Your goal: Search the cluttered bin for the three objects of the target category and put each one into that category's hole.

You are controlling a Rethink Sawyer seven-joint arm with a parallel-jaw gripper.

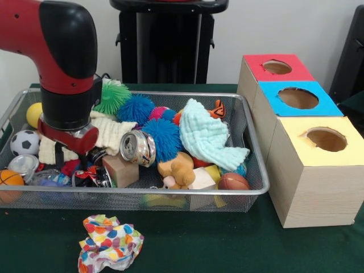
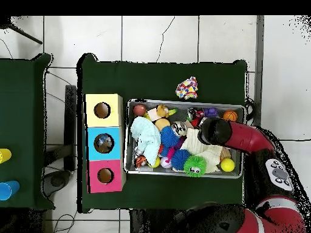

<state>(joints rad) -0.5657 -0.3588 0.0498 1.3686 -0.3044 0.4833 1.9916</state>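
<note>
The wire mesh bin (image 1: 255, 190) sits on the green table, full of toys; it also shows in the overhead view (image 2: 182, 102). My red and black arm reaches down into its left end. My gripper (image 1: 75, 161) is low among the clutter, between a cream cloth (image 1: 111, 132) and a crushed can (image 1: 96, 177); it is open. A wrinkly clear plastic piece (image 1: 44, 178) lies just to its lower left, against the front wall. I see another clear plastic piece just below the soccer ball. In the overhead view the arm (image 2: 214, 130) hides the gripper.
Three wooden boxes with holes stand right of the bin: red top (image 1: 277, 67), blue top (image 1: 298, 98), yellow top (image 1: 326, 139). A dotted cloth (image 1: 110, 242) lies in front of the bin. A silver can (image 1: 138, 149), mint cloth (image 1: 207, 136) and soccer ball (image 1: 24, 142) crowd the bin.
</note>
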